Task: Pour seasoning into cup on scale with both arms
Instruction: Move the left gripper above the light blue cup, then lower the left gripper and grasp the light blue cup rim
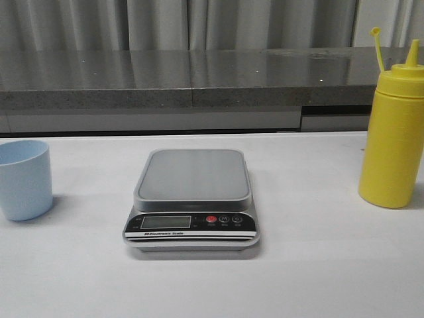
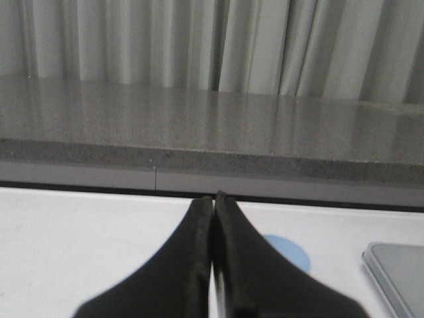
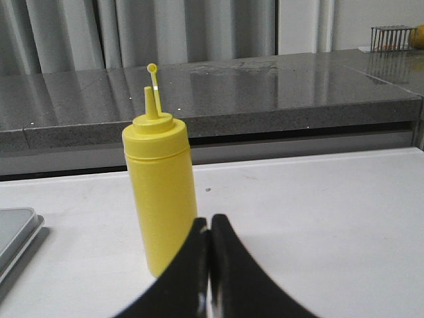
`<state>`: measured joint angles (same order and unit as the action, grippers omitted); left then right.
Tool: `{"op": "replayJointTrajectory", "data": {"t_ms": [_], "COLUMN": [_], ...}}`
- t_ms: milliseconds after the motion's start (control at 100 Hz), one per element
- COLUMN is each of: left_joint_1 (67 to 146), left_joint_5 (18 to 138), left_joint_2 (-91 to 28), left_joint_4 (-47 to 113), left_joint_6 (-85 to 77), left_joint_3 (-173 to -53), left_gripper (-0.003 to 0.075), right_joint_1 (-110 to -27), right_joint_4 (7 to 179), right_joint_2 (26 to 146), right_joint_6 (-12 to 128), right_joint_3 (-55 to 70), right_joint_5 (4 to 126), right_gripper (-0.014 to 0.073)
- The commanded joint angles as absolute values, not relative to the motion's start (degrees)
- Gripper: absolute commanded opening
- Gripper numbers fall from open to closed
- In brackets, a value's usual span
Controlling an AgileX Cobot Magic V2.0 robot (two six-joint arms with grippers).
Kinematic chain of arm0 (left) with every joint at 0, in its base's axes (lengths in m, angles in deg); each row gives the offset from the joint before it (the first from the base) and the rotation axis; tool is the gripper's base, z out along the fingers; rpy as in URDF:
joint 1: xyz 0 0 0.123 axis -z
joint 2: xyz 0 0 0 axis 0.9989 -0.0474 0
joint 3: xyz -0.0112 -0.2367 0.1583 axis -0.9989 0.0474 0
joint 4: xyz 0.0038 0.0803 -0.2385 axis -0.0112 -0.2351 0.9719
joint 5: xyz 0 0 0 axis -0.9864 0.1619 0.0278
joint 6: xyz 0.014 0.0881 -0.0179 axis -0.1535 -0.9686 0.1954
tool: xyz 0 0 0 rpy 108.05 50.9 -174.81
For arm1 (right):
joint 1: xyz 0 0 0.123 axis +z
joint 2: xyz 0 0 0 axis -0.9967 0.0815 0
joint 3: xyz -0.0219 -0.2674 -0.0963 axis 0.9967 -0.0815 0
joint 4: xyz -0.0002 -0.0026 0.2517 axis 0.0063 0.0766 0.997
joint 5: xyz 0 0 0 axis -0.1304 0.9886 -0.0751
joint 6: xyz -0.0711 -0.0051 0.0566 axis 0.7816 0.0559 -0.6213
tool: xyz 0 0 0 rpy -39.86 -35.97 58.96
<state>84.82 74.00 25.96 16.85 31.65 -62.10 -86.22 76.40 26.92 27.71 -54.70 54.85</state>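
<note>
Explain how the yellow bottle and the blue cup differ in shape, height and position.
The seasoning bottle is yellow and tall, with a pointed nozzle; the cup is pale blue, short and open at the top. The bottle stands to the right of the scale, the cup to its left. Both stand upright on the white table, apart from the scale, and neither is held.

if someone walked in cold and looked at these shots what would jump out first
The tall yellow seasoning bottle grabs the eye first, standing upright at the table's right edge with its tethered cap sticking up beside the open nozzle. Next is the silver scale in the middle, its platform bare, and the pale blue cup far left, not yet on it. In the wrist views both the left gripper and right gripper are shut and empty.
</note>
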Motion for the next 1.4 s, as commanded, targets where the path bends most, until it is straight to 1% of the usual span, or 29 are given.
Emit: {"op": "replayJointTrajectory", "data": {"t_ms": [0,250,610,650,700,750,850,900,950,990,1220,1390], "left_joint_1": [84.7,84.7,84.7,84.7,84.7,84.7,84.7,84.7,84.7,84.7,84.7,84.7], "left_joint_5": [73.9,89.7,101.0,101.2,101.2,101.1,100.6,100.4,100.4,100.4,102.2,107.4], "left_joint_2": [22.8,7.1,-16.4,-18.8,-21.1,-23.1,-26.9,-28.6,-30.4,-32.1,-42.1,-50.5], "left_joint_4": [17.5,17.5,16.9,16.9,16.9,16.9,17.3,17.4,17.4,17.4,17.9,19.5], "left_joint_6": [31.7,31.7,26.3,25.3,25.0,24.3,24.2,24.2,24.2,24.2,24.2,24.2], "left_joint_3": [-68.8,-83.4,-95.2,-96.1,-97.0,-97.8,-99.1,-99.8,-100.5,-101.2,-107.1,-112.7], "left_gripper": [-0.0021,-0.0020,-0.0015,0.0005,0.0057,0.0134,0.0344,0.0424,0.0470,0.0480,0.0479,0.0479], "right_joint_1": [-86.2,-86.2,-86.2,-86.2,-86.2,-86.2,-86.2,-86.2,-86.2,-86.2,-86.2,-86.2], "right_joint_4": [75.7,75.7,75.7,75.7,75.7,75.7,75.7,75.7,75.7,75.7,75.7,75.7], "right_joint_2": [25.9,25.9,25.9,25.9,25.9,25.9,25.9,25.9,25.9,25.9,25.9,25.9], "right_joint_6": [28.0,28.0,28.0,28.0,28.0,28.0,28.0,28.0,28.0,28.0,28.0,28.0], "right_joint_3": [-53.6,-53.6,-53.6,-53.6,-53.6,-53.6,-53.6,-53.6,-53.6,-53.6,-53.6,-53.6], "right_joint_5": [50.6,50.6,50.6,50.6,50.6,50.6,50.6,50.6,50.6,50.6,50.6,50.6], "right_gripper": [-0.0067,-0.0067,-0.0067,-0.0067,-0.0067,-0.0067,-0.0067,-0.0067,-0.0067,-0.0067,-0.0067,-0.0067]}}
